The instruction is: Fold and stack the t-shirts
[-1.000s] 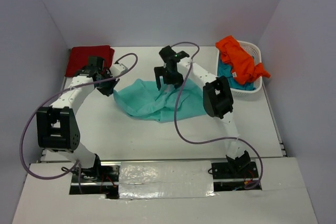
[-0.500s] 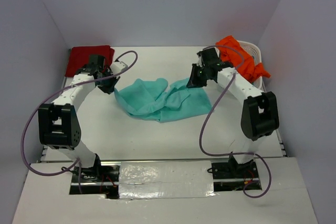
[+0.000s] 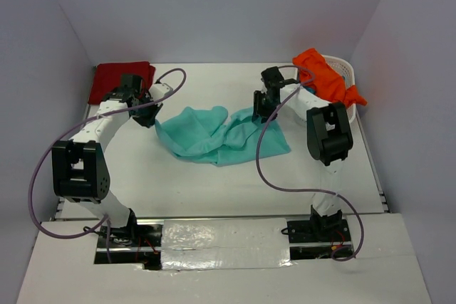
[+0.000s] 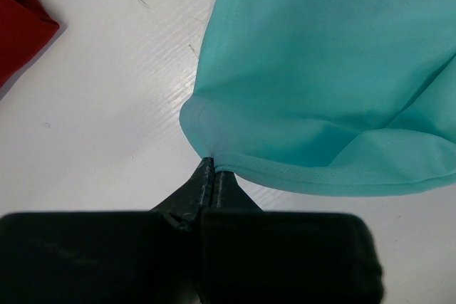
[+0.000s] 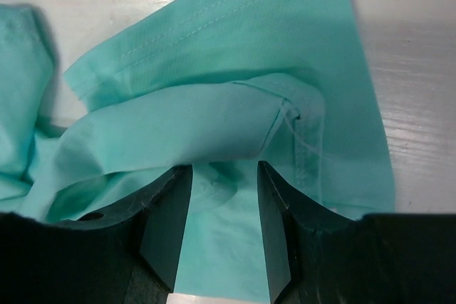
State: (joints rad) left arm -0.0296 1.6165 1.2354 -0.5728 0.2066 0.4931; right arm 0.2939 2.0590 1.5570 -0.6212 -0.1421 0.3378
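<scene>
**Item 1. Mint-aqua t-shirt** (image 3: 214,137). It lay rumpled on the white table (image 3: 178,190), toward the far side and between the two arms. The left portion was bunched into loose folds. The right portion lay flatter, and the right wrist view showed a stitched hem and a seam there.

**Item 2. Left pincer** (image 4: 214,170). It was pressed together, with its tips pinching the stitched hem at the left edge of the mint-aqua t-shirt. It sat raised above the table.

**Item 3. Right pincer** (image 5: 221,176). It was spread, with the fingers (image 5: 167,218) standing apart over the right portion of the mint-aqua t-shirt. A fold of cloth showed in the gap between them. Whether the tips touched the cloth could not be told.

**Item 4. Dark red t-shirt** (image 3: 121,80). It lay as a flat, roughly rectangular pad at the far left corner of the table. It was just beyond the left pincer and apart from the mint-aqua t-shirt.

**Item 5. Orange t-shirt** (image 3: 324,76). It was heaped in the white mesh basket (image 3: 347,69) at the far right corner. One part hung over the basket's rim on the right side.

**Item 6. Purple cable** (image 3: 260,169). It looped from the right arm down above the table.
</scene>
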